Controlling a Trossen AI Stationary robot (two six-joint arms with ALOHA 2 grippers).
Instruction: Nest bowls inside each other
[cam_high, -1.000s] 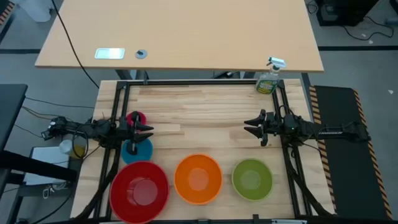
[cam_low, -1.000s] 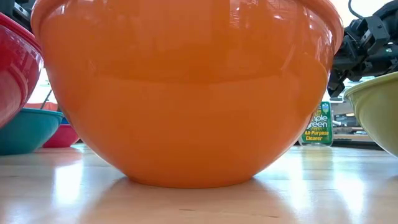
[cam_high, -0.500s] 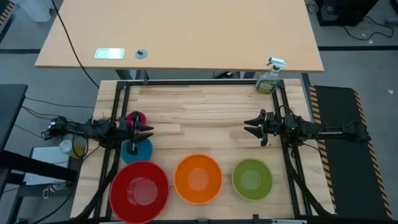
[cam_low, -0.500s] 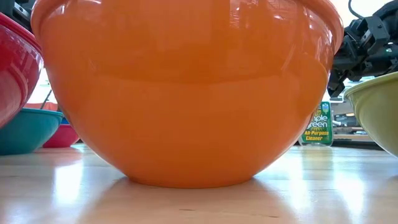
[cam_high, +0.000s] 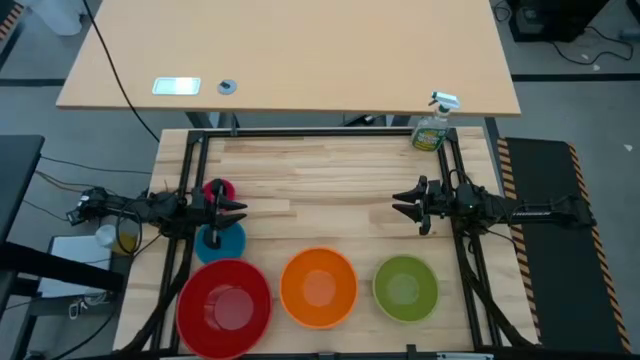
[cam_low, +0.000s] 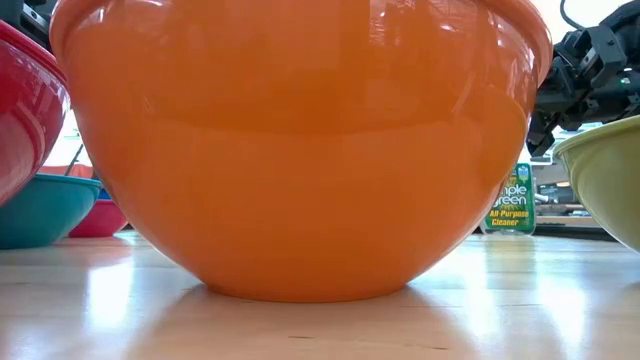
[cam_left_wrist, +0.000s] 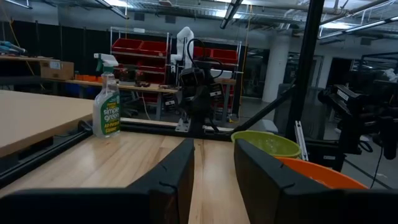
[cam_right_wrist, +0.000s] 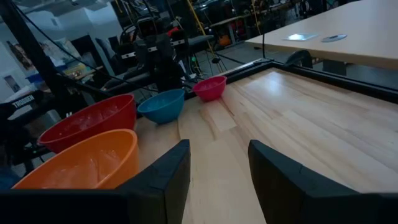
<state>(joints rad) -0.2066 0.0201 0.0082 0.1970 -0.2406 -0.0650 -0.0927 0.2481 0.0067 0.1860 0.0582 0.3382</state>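
Five bowls stand apart, each on its base on the wooden table. Red (cam_high: 223, 305), orange (cam_high: 318, 287) and green (cam_high: 405, 288) form a row along the near edge. The blue bowl (cam_high: 220, 238) and the small pink bowl (cam_high: 218, 190) sit at the left side. My left gripper (cam_high: 244, 208) hovers at the left edge above the gap between pink and blue, pointing level toward the table's right, open and empty (cam_left_wrist: 214, 180). My right gripper (cam_high: 396, 204) hovers at the right side, pointing left, open and empty (cam_right_wrist: 217, 180).
A green spray bottle (cam_high: 432, 128) stands at the table's far right corner. A black frame (cam_high: 320, 133) runs round the table's edges. Bare wood (cam_high: 320, 190) lies between the two grippers. In the low view the orange bowl (cam_low: 300, 150) blocks most of the table.
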